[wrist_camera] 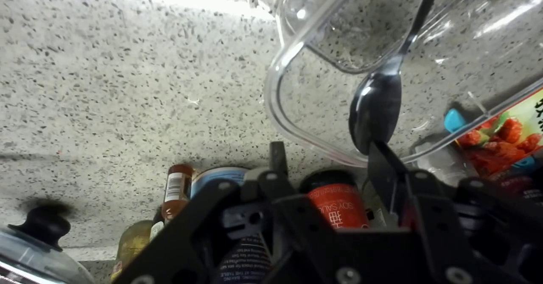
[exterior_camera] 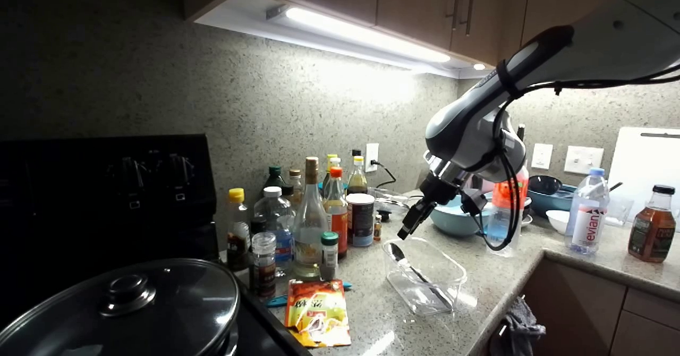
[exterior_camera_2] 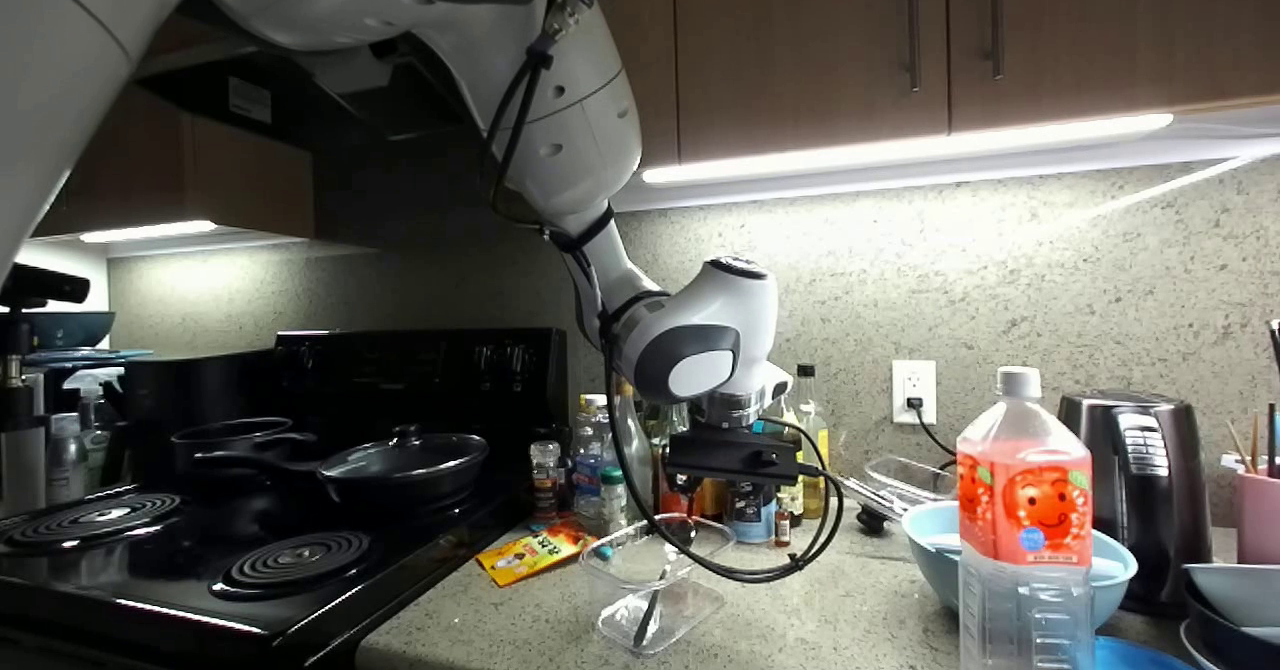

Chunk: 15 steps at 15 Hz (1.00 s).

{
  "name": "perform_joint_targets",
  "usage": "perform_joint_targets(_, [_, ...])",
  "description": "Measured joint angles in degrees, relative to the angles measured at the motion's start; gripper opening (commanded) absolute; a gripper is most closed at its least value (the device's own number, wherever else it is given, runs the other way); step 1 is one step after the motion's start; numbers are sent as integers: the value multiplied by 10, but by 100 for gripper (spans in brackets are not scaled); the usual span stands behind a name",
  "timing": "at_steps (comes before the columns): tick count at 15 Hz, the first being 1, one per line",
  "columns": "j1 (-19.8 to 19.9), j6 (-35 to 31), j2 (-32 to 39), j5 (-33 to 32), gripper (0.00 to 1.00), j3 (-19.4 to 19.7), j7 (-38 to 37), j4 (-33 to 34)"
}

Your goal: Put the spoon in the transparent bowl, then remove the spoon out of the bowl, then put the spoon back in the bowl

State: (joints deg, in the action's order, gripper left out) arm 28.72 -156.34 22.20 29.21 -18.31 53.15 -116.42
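Spoon (wrist_camera: pixel 376 104) in transparent bowl (wrist_camera: pixel 274 90) — both cropped in wrist view, fingers (wrist_camera: pixel 387 171) parted

The spoon (wrist_camera: pixel 375 106) is shiny and grey, with a thin handle. It is inside the clear bowl (exterior_camera: pixel 417 293), lying on a slant. Its round end is up high, close to the rim at one end, and its handle runs down to the bottom. The clear bowl is long, with round corners. It sits right way up on the speckled counter (exterior_camera: pixel 366 271).
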Motion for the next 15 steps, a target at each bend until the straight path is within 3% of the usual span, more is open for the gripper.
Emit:
perform_joint_targets(1, [0, 0, 0, 0, 54, 0, 0, 0])
perform_joint_targets(2, [0, 0, 0, 0, 79, 0, 0, 0])
perform_joint_targets(6, [-22, 4, 0, 0, 98, 23, 0, 0])
perform_joint_targets(15, [-66, -24, -2, 0, 100, 51, -2, -3])
